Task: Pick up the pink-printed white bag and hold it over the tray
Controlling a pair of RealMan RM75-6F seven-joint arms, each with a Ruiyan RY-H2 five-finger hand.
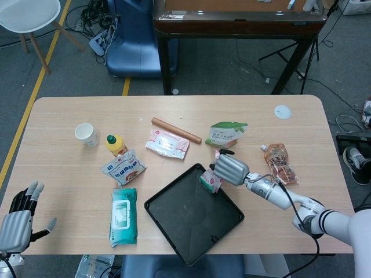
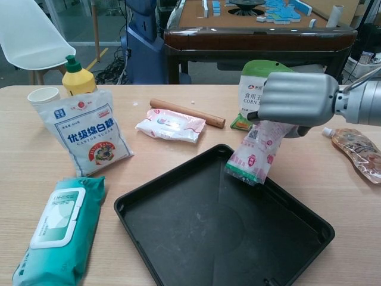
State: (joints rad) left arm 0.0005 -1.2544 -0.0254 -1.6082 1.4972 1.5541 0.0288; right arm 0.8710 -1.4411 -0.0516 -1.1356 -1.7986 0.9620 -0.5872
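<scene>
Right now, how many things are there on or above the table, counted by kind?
Bags and pouches: 4 (pink-printed white bag in right hand)
Wipes packs: 2
Bottle: 1
Paper cup: 1
Rolling pin: 1
Tray: 1
White lid: 1
Total: 11

A tray (image 2: 178,238) is sitting near the table's (image 1: 58,116) front edge, a wipes pack (image 2: 56,232) lying left of it, a rolling pin (image 2: 186,112) lying beyond it.

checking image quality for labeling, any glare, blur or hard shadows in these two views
Chest view: sharp, with a soft sheen on the black tray and the right hand. Head view: even overhead light, faint shadows, and the pink-printed white bag is small but legible.
</scene>
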